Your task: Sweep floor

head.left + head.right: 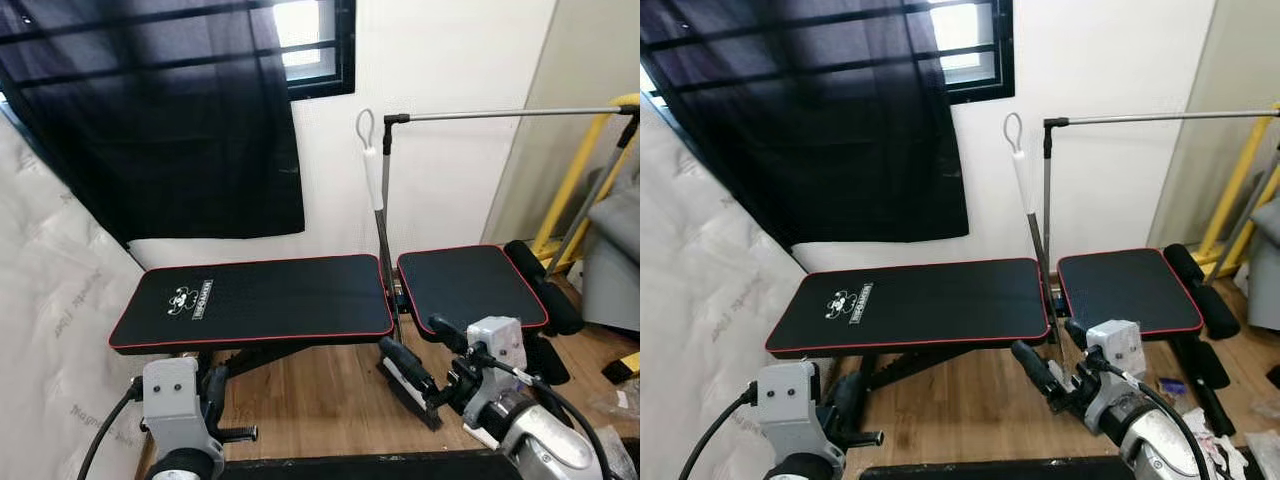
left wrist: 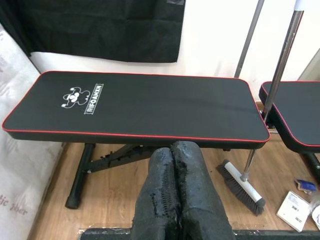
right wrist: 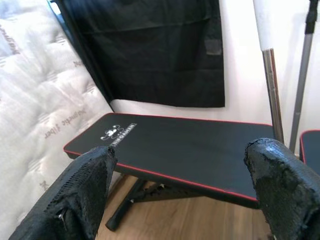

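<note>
Nearest the head camera, at 7 o'clock, the left gripper [image 2: 180, 192] points forward with its two rough, foam-textured black fingers pressed flat together, nothing between them. At 5 o'clock the right gripper [image 3: 182, 192] reaches ahead with its fingers spread wide apart and empty, the gap facing the bench.

Beyond both lies the wood-grain plank floor [image 1: 320, 400], warm brown and matte. On it, at about 4 o'clock from the left gripper in its wrist view, rests the broom head [image 2: 241, 187]: a slim white block with short dark bristles, angled on the boards. From it the broom [image 1: 378, 190] rises as a thin metal pole with a white plastic grip and a looped hanger at the top, standing nearly upright in the gap between the two bench pads, leaning towards the white wall.

The bench [image 1: 255, 298] is a flat black padded slab, finely textured, edged with red piping and printed with a small white logo, on black steel legs. A second, shorter pad [image 1: 470, 285] sits at its 3 o'clock. At 9 o'clock stands a quilted white mattress [image 1: 55, 290]; at 11 o'clock hangs a black curtain [image 1: 170, 120].
</note>
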Robot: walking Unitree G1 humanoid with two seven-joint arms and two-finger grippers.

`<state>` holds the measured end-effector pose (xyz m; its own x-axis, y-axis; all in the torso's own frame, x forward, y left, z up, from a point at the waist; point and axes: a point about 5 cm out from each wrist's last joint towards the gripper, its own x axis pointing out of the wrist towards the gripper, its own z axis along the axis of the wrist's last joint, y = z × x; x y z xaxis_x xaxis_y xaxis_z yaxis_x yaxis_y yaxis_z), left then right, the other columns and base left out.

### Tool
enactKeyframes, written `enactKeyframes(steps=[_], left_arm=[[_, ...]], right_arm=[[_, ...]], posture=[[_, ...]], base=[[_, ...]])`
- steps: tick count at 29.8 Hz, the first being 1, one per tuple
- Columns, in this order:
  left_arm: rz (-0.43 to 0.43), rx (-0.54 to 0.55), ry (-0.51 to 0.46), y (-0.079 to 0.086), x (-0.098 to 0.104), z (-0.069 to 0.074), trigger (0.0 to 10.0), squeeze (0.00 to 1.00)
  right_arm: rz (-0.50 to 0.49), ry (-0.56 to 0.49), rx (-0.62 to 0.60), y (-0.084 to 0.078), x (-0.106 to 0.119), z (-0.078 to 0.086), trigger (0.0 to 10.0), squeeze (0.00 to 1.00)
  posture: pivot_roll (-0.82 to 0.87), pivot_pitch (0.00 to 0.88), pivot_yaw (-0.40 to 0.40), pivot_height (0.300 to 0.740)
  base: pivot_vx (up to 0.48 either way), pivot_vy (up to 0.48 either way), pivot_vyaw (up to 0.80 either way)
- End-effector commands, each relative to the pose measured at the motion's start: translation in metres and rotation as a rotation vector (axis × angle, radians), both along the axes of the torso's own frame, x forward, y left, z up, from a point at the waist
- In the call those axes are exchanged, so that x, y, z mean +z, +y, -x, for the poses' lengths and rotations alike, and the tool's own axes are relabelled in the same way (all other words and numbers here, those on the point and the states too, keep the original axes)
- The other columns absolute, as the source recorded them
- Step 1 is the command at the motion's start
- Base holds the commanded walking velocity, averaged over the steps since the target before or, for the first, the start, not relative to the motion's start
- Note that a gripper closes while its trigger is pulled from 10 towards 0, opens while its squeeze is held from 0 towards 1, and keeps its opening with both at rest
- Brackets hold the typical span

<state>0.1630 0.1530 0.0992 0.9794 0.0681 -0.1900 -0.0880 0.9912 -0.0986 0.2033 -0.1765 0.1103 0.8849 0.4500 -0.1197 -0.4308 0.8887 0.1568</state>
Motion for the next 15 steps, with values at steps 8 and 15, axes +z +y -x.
enactKeyframes(steps=[8, 15], left_arm=[[0.024, -0.027, 0.015, 0.0001, -0.0040, -0.0001, 10.0, 0.00], [0.032, -0.032, 0.012, -0.0004, -0.0037, -0.0009, 10.0, 0.00]], right_arm=[[0.026, -0.005, 0.006, -0.0031, -0.0051, -0.0028, 10.0, 0.00], [0.009, 0.009, -0.007, -0.0041, -0.0084, -0.0025, 10.0, 0.00]], posture=[[-0.15, 0.000, -0.013, 0.740], [-0.15, 0.000, -0.013, 0.740]], base=[[0.000, 0.000, 0.43], [0.000, 0.000, 0.34]])
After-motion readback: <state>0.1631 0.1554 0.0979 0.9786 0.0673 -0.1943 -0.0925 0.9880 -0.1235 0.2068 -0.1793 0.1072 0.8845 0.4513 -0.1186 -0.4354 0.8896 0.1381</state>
